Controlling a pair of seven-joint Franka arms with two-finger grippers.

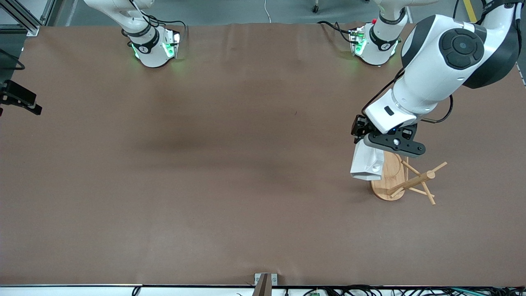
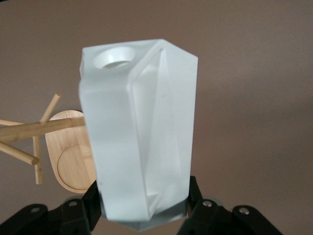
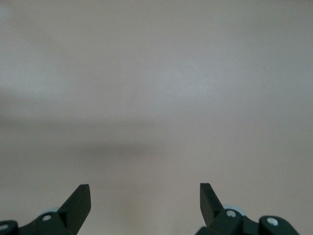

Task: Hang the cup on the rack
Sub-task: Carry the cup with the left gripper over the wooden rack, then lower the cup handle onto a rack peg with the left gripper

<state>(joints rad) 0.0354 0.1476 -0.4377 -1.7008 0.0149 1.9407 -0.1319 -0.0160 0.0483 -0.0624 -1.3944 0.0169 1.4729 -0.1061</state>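
Cup [image 1: 367, 164], right-centre of frame, clamped in my left gripper [image 1: 365, 142]; handle hole must meet a rack [image 1: 404, 181] peg. Right gripper [image 3: 145, 200] wide, waiting.

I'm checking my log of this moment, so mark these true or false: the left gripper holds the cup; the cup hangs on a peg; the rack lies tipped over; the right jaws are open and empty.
1. The left gripper holds the cup. True.
2. The cup hangs on a peg. False: it is in the air by the rack, on no peg.
3. The rack lies tipped over. False: it stands on its base.
4. The right gripper has open, empty jaws. True.
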